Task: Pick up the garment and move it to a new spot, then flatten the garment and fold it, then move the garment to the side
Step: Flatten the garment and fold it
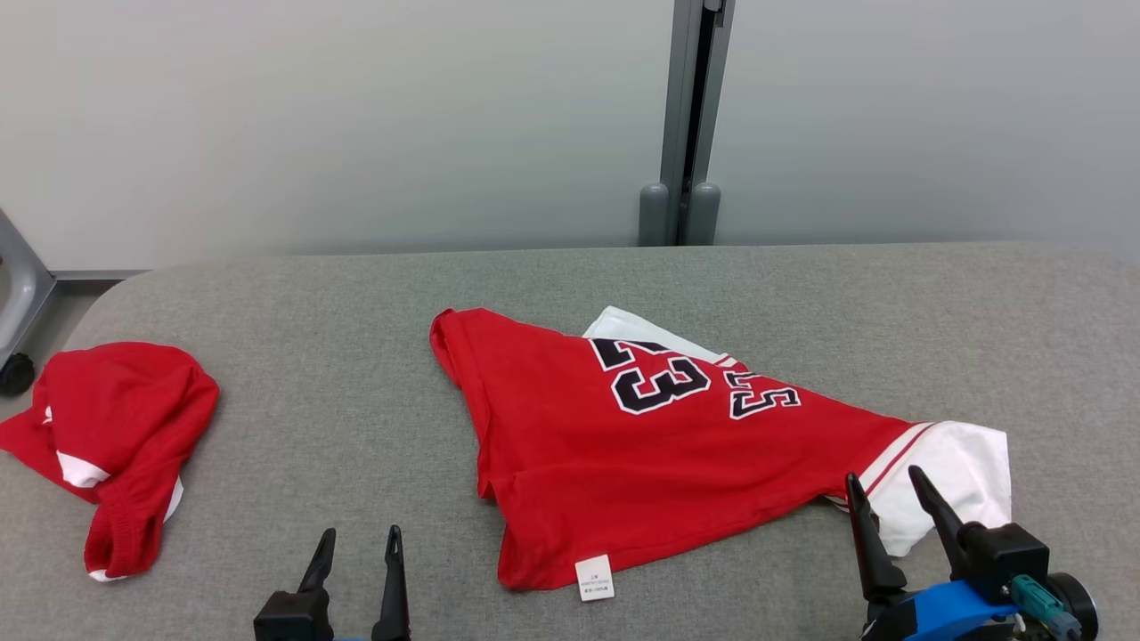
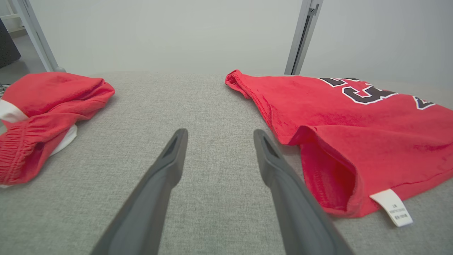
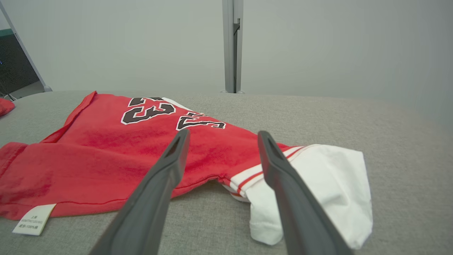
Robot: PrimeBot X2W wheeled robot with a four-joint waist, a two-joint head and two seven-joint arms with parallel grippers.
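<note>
Left gripper (image 1: 361, 531) fingers spread, empty, over bare desk (image 1: 356, 356); right gripper (image 1: 883, 474) likewise, tips at white sleeve (image 1: 966, 467) of red jersey (image 1: 614, 454) lying rumpled mid-desk. Risk: pinching one layer, dragging it askew (second red garment (image 1: 125, 427) left, possible mix-up). Legible: "23" (image 1: 655, 378); care label (image 1: 594, 577) print too small.

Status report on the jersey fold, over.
Left gripper open, empty. Right gripper open, empty, at the white sleeve. Red jersey rumpled, not yet flat. Second red garment far left, clear of it.
</note>
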